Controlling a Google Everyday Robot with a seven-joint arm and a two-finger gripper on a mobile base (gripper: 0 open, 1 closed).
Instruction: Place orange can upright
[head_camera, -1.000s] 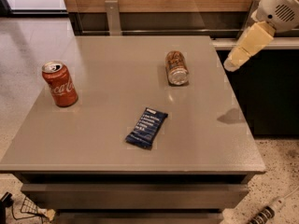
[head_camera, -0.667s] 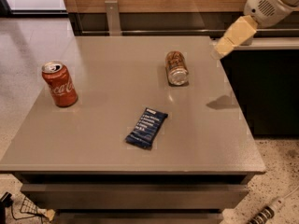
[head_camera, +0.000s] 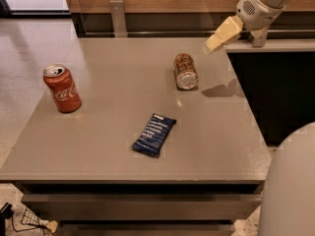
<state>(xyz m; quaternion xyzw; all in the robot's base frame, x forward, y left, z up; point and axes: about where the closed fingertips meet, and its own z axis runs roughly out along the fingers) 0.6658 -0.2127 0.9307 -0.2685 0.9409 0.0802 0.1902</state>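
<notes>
Jaws of our gripper [head_camera: 216, 41], gap we cannot tell, are hovering; the orange can [head_camera: 185, 71] is lying sideways below-left of them.

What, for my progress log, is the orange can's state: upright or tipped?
Tipped. The orange can lies on its side on the table, silver end toward the camera. The gripper hangs beyond it to the right, not touching.

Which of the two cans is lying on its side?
The orange can, nearest the gripper above the table at back right; the red Coca-Cola can stands upright.
</notes>
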